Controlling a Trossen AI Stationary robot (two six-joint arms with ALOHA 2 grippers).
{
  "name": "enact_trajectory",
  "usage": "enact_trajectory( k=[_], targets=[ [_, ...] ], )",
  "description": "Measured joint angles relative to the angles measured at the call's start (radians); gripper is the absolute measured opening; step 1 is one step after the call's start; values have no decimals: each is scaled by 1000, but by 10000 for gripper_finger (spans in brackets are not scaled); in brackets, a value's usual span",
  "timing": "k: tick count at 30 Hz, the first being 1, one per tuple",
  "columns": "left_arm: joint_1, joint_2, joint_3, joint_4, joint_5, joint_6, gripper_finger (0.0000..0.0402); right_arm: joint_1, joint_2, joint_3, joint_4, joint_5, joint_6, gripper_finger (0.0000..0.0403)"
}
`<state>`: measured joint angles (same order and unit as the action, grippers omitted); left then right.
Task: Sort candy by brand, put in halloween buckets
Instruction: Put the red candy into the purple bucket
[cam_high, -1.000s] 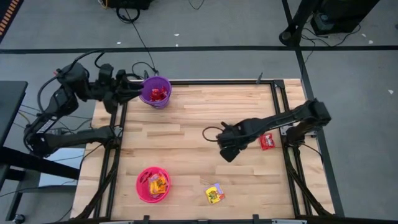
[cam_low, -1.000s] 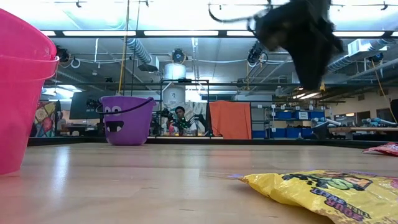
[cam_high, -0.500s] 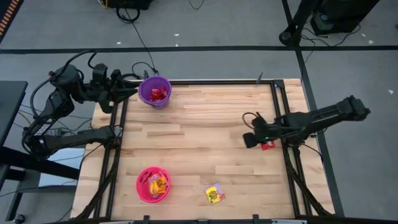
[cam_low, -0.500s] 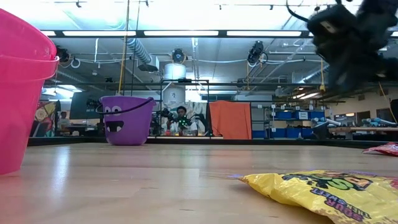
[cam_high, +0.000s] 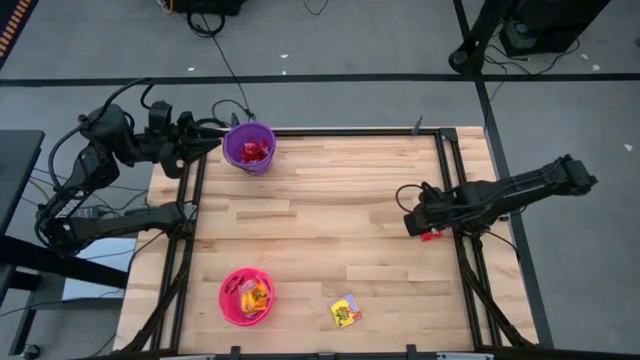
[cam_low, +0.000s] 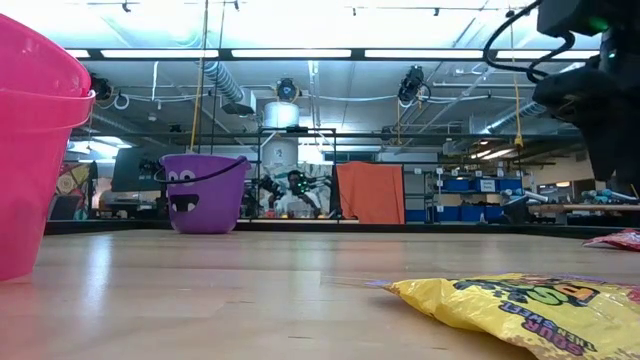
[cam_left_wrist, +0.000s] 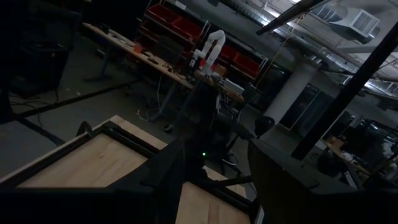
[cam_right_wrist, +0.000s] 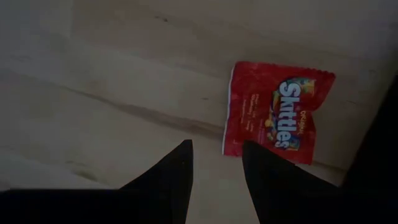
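Note:
A red Skittles packet (cam_right_wrist: 277, 113) lies flat on the wood near the table's right edge (cam_high: 431, 235). My right gripper (cam_right_wrist: 216, 168) hovers open just over it, fingers pointing down beside the packet's edge, touching nothing (cam_high: 420, 222). A yellow packet (cam_high: 346, 311) lies flat near the near edge (cam_low: 520, 305). The purple bucket (cam_high: 250, 147) at the far left corner holds red packets. The pink bucket (cam_high: 246, 296) near the near edge holds yellow ones. My left gripper (cam_high: 205, 145) waits open, off the table's left side next to the purple bucket.
Black frame rails (cam_high: 462, 250) run along the table's left and right sides, the right one close beside the red packet. Bare wood (cam_high: 320, 220) lies between the buckets and the packets. The room's floor and cables surround the table.
My right gripper has swung from the table's middle toward the right edge and now stands over the red packet. My left gripper has drawn back a little from the purple bucket toward the left. The packets and buckets have stayed put.

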<state>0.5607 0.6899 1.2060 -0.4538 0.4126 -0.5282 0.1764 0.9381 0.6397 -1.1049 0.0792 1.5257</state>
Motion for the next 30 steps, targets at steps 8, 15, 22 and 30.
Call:
enact_trajectory(
  k=[8, 15, 22, 30],
  targets=[
    [0, 0, 0, 0, 0, 0, 182, -14, 77, -75, 94, -57, 24, 150],
    [0, 0, 0, 0, 2, -1, 182, -31, 177, -76, 92, -26, 65, 150],
    [0, -2, 0, 0, 9, -1, 182, -49, 283, -110, 138, -106, 58, 150],
    [0, -4, 0, 0, 26, -1, 182, -50, 307, -158, 272, -168, 78, 150]
  ],
)
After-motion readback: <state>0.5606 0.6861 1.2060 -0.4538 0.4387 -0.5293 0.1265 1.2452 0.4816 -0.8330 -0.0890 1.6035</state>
